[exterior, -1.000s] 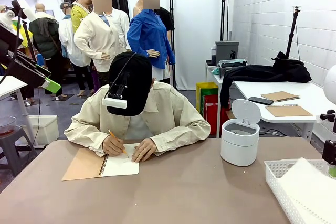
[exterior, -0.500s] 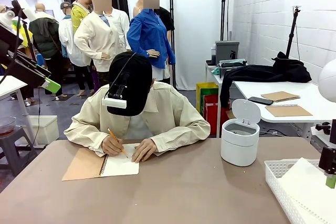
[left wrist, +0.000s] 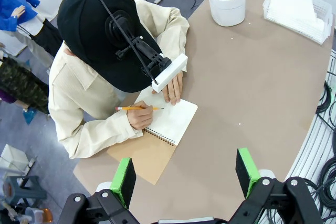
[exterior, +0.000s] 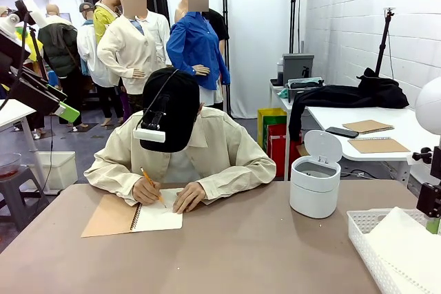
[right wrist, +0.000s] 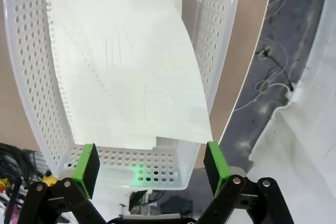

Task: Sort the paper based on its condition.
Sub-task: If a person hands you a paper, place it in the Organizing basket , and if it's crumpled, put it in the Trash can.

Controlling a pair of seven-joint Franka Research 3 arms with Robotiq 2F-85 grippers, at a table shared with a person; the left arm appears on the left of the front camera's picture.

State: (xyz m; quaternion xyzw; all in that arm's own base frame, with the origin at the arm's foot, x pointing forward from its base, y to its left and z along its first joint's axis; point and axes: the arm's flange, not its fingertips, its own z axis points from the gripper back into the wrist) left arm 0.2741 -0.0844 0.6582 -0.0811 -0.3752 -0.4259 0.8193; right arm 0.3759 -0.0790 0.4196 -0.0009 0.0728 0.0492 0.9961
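Several white sheets of paper [right wrist: 131, 66] lie slanted in the white latticed basket [right wrist: 31, 77], a few faint pencil marks on the top one. My right gripper [right wrist: 150, 163] hangs open just above the basket's near end, holding nothing. From the front, the paper [exterior: 406, 246] fills the basket [exterior: 362, 222] at the table's right edge, and the right gripper [exterior: 433, 219] hovers at the picture's right edge. My left gripper [left wrist: 185, 174] is open and empty, high above the table, looking down on the paper [left wrist: 294, 6].
A person at the far side writes with a pencil in a spiral notebook [exterior: 134, 217] with a brown cover. A white lidded bin [exterior: 315, 184] stands open at the right, behind the basket. Bare brown tabletop [exterior: 248, 253] stretches between notebook and basket.
My right gripper has opened a little wider and shifted slightly above the basket. The person keeps writing; nothing else moved.
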